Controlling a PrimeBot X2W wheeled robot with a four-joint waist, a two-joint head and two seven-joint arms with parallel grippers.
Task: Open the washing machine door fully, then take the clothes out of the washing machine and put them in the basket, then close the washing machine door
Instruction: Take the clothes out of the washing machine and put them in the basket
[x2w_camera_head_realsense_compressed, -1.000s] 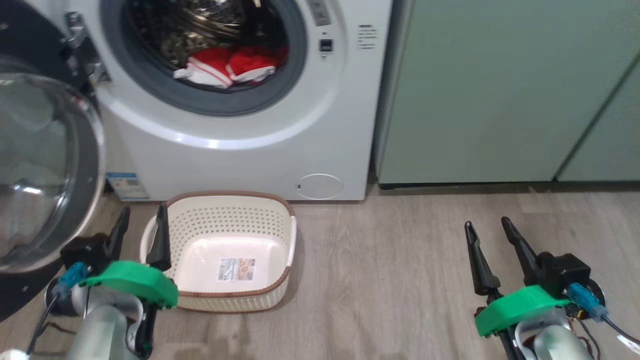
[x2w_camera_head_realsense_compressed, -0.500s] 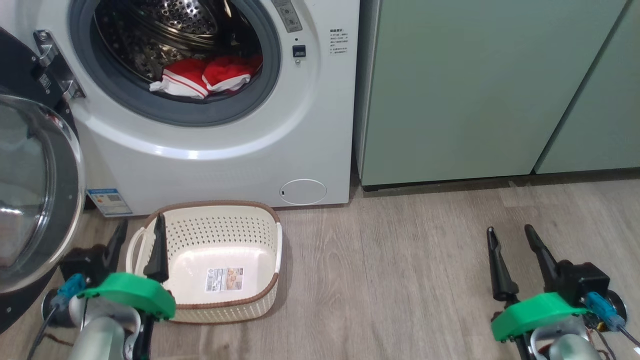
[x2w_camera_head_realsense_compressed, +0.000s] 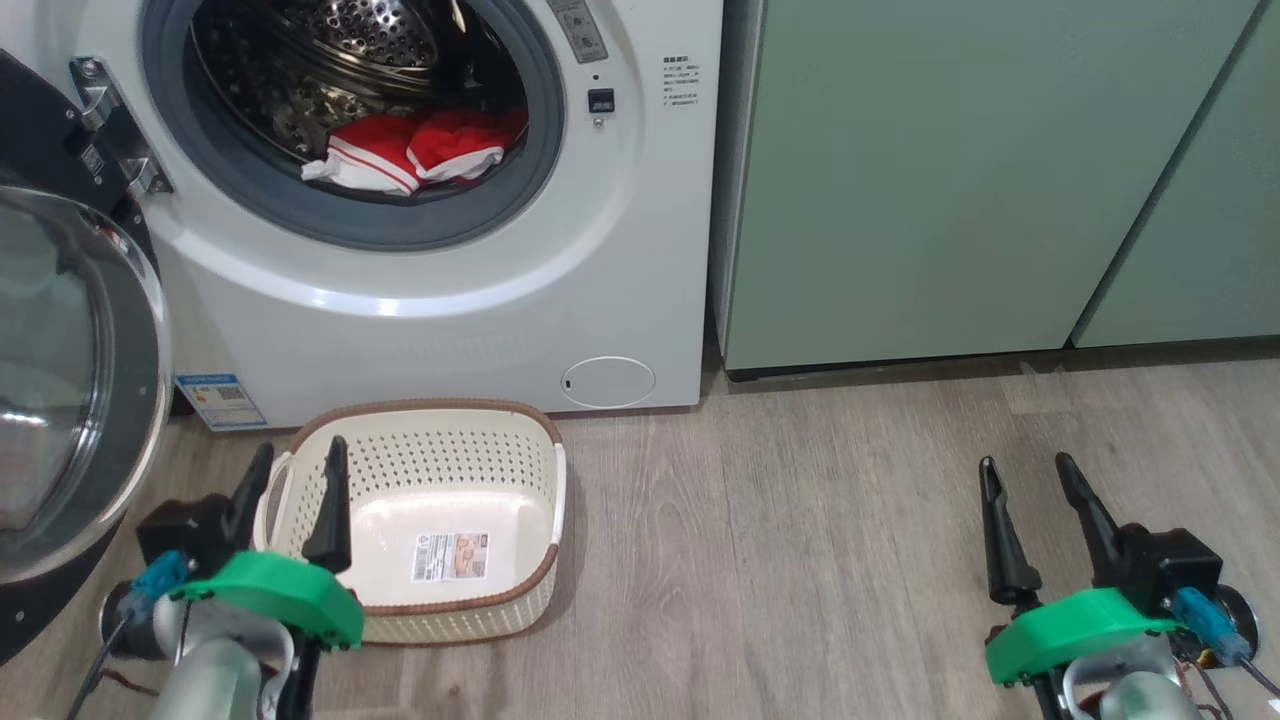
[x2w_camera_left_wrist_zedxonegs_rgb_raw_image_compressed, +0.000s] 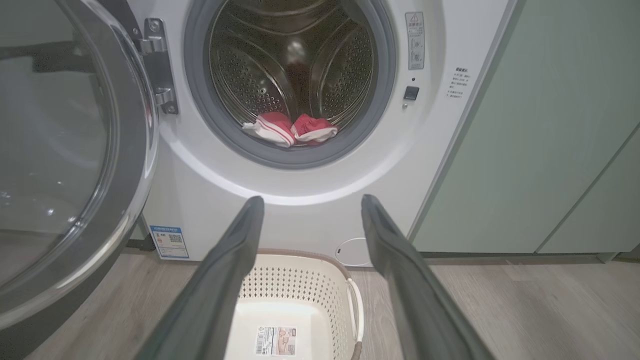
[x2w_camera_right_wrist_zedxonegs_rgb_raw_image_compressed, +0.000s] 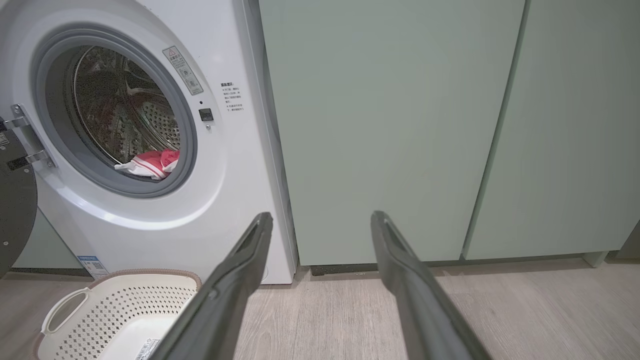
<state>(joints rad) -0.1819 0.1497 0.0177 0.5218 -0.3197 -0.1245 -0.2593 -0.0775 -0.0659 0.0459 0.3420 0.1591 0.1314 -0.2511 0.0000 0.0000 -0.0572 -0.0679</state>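
My left gripper, right gripper gaping, empty. Door open beside left one; basket on floor below clothes; cabinets right.

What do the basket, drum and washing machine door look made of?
Basket: looks moulded plastic, cream, slightly glossy, rows of holes; brown rim looks woven, maybe imitation.
Drum: shiny perforated metal, likely stainless steel.
Washing machine door: clear bulging centre with reflections, glass or clear plastic; shiny silver-grey rim, metal or plated plastic.

Both arms sit low, left gripper and right gripper pointing forward, jaws spread wide and empty.
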